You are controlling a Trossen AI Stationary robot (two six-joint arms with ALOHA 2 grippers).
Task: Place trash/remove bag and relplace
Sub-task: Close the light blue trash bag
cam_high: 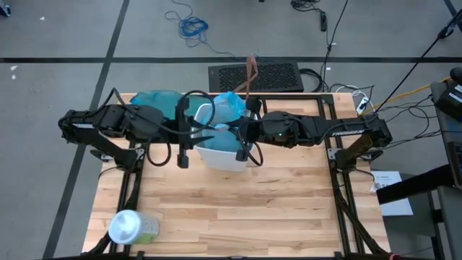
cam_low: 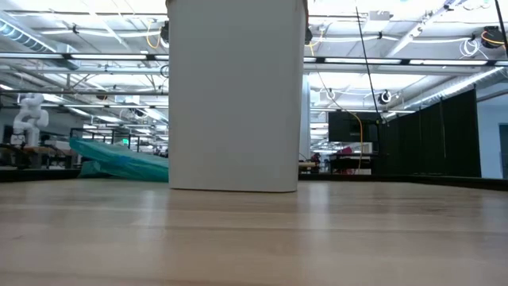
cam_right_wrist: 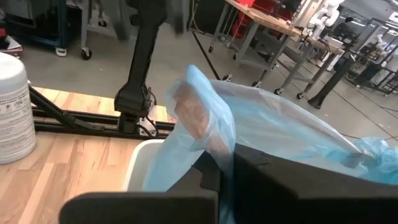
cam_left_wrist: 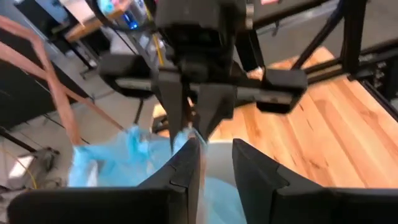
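Both grippers are met over the white bin (cam_high: 224, 155), with the light-blue bag (cam_high: 229, 107) gathered between them

The right gripper (cam_right_wrist: 227, 163) is seen pinching a fold of the bag (cam_right_wrist: 249, 118), its fingers pressed on the film; the left gripper (cam_left_wrist: 216, 163) is held slightly spread just beside the same film (cam_left_wrist: 134, 155), and whether anything is caught in it cannot be told. The bag is judged partly fitted into the bin, bunched at the far rim; no trash is visible on the table, so placing is taken as done, as is removal, while replacement is unfinished. Only in the high view are the darker teal bag (cam_high: 155, 101) behind the bin and the pale-green container (cam_high: 133, 227) at the near left corner shown together. In the low view the bin's wall (cam_low: 236, 95) and the teal bag are given; the pinch is revealed by the wrist and high views
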